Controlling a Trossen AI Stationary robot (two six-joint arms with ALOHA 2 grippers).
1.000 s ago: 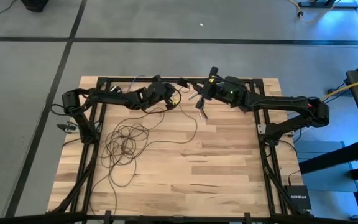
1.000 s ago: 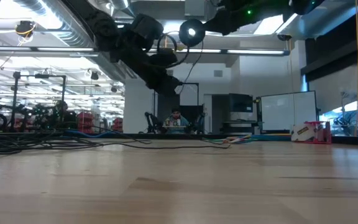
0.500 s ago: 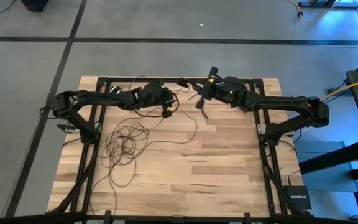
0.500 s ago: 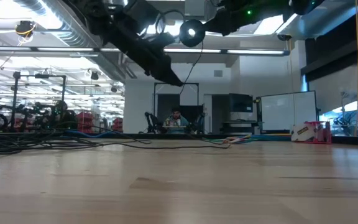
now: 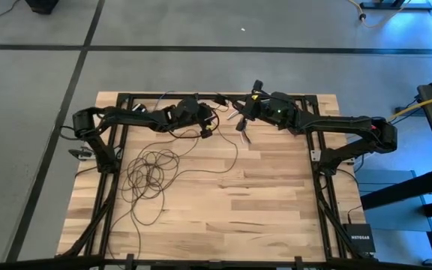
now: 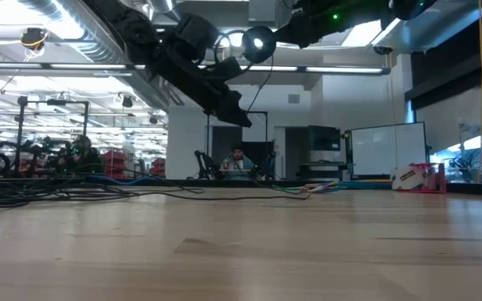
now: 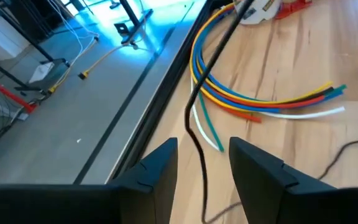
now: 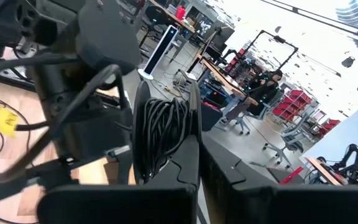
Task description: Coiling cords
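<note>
The cord's loose loops [image 5: 150,171] lie on the wooden table at the left. From them one strand [image 5: 227,166] curves up toward my right gripper [image 5: 242,124], which is shut on a wound bundle of the cord [image 8: 163,127] above the table's far middle. My left gripper [image 5: 206,131] hovers just left of it, open. A single dark strand [image 7: 196,134] runs through the gap between its fingers [image 7: 160,165]; I cannot tell whether it touches them. In the low view both grippers hang high above the table, the left [image 6: 239,115] slanting downward. A round black spool shows inside the bundle at my right gripper. My right gripper holds a bundle of several black turns of the cord [image 8: 166,140], which lies along its shut fingers [image 8: 188,155]. The gripper points level, and the bundle is lifted clear of the table. Where the fingers meet the bundle is hidden by the bundle itself.
A short bundle of multicoloured wires [image 7: 263,99] lies on the table at the far edge, under the grippers. A tape roll [image 6: 408,177] sits beyond it. Dark cables [image 6: 48,192] lie along the far left. The near and right table [image 5: 276,202] is bare wood.
My left gripper has opened; the strand now runs loose through its gap. The left arm drew back a little toward the table's left edge, then came forward again toward the right gripper, with the wrist swung round. The right gripper and its bundle have kept still.
</note>
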